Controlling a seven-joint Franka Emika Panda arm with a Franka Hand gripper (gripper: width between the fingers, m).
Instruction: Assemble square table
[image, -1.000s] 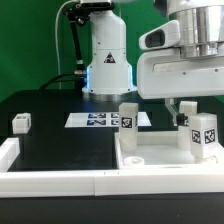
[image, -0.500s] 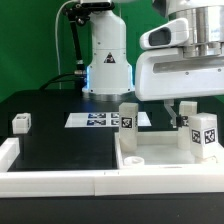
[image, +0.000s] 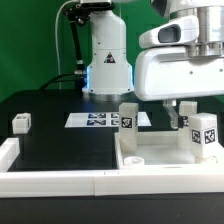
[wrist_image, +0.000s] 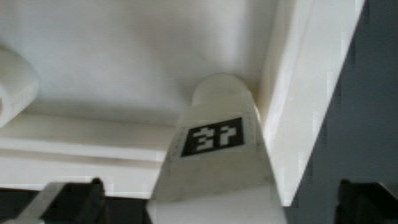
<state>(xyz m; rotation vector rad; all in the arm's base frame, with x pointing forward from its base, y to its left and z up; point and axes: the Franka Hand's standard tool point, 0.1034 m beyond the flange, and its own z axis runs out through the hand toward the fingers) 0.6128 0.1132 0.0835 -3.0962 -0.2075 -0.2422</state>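
Note:
The white square tabletop (image: 165, 152) lies at the exterior view's lower right. Three white tagged legs stand upright on it, one at its back left corner (image: 128, 116) and two at its right (image: 204, 131). A fourth small leg block (image: 21, 122) lies on the black table at the left. My gripper (image: 178, 113) hangs over the tabletop around the front right leg. In the wrist view the tagged leg (wrist_image: 215, 135) lies between my fingers (wrist_image: 80, 200), next to the tabletop's rim (wrist_image: 311, 60). My gripper (wrist_image: 222, 205) is open, with gaps on both sides of the leg.
The marker board (image: 100, 119) lies flat in front of the robot base (image: 107, 60). White border rails run along the front (image: 60, 181) and the left (image: 8, 150) of the black table.
The gripper has turned. The legs and the tabletop have not moved.

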